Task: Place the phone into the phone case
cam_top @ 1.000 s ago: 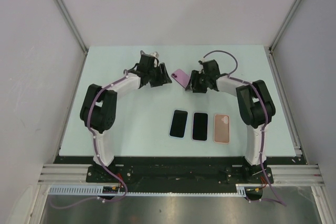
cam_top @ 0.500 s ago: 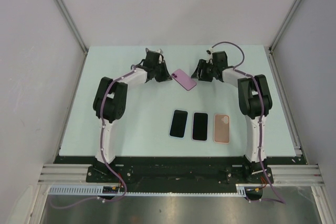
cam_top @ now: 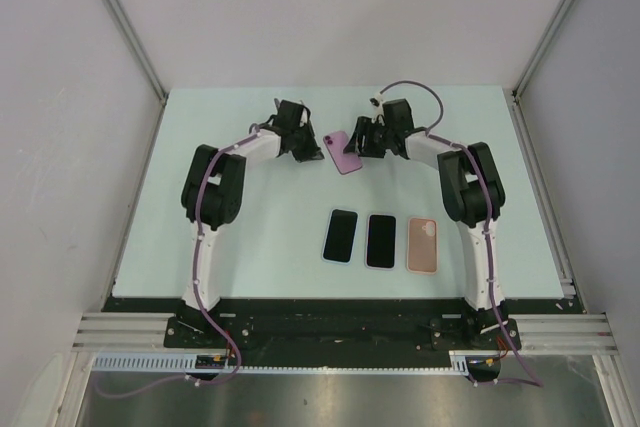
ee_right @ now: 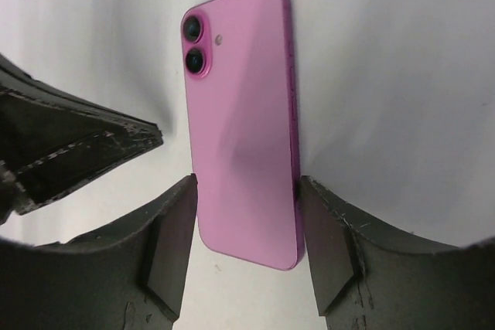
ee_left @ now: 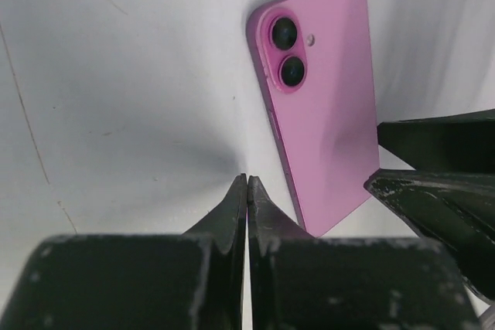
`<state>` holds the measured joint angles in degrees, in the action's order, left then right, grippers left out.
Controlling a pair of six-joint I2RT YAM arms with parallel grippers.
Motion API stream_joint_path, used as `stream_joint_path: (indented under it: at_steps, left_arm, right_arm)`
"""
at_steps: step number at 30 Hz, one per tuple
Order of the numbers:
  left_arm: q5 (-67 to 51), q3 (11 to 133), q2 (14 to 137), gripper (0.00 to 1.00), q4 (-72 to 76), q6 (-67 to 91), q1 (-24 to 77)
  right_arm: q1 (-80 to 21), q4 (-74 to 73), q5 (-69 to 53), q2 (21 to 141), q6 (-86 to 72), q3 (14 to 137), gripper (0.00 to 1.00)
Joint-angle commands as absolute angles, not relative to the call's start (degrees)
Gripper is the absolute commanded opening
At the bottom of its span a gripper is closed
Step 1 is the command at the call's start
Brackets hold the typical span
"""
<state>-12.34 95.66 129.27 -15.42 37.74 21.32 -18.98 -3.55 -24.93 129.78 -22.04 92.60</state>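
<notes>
Item, pink phone (cam_top: pixel 345 152): we are seeing it lying camera side up on the pale table (cam_top: pixel 250 217), towards the far middle, between the two arms. Item, right gripper (ee_right: pixel 247 191): we are finding it straddling the phone's lower end, one pad by each long edge, but the jaws are part open and not yet gripping the phone across its width. Item, left gripper (ee_left: pixel 247 183): its fingers are meeting tip to tip and holding nothing; the tips are resting just beside the phone's lower corner, on the side away from the right gripper, and we cannot tell whether they are touching it. Item, peach phone case (cam_top: pixel 424 245): it is lying flat nearer the arm bases, well apart from the pink phone, at the right end of a row of three. Items, two dark phones (cam_top: pixel 341 235) (cam_top: pixel 381 240): they are lying side by side to the left of the case, apart from each other.
</notes>
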Motion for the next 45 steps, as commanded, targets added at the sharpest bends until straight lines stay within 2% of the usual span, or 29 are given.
stream_joint_path:
  at_steps: [1, 11, 20, 32, 45]
  left_arm:
    - [-15.1, 92.6, 128.8, 0.00, -12.9, 40.9, 20.8]
    - [-18.8, 89.9, 129.1, 0.00, -9.8, 41.5, 20.8]
    - [-20.1, 87.1, 128.1, 0.00, -8.3, 41.6, 20.8]
    - [-20.7, 85.1, 127.3, 0.00, -7.6, 41.7, 20.7]
    - [-21.4, 82.4, 126.2, 0.00, -5.9, 42.1, 20.7]
  right_arm:
    - [-19.3, -1.8, -29.4, 131.6, -27.1, 91.0, 0.60]
    - [-19.2, 7.0, -36.6, 133.9, -41.1, 89.6, 0.60]
    - [-18.1, 33.5, -46.8, 136.1, -62.0, 84.1, 0.59]
    - [-17.9, 53.4, -52.2, 140.0, -77.7, 81.3, 0.55]
    - [-17.9, 57.8, -52.1, 141.3, -80.9, 80.1, 0.53]
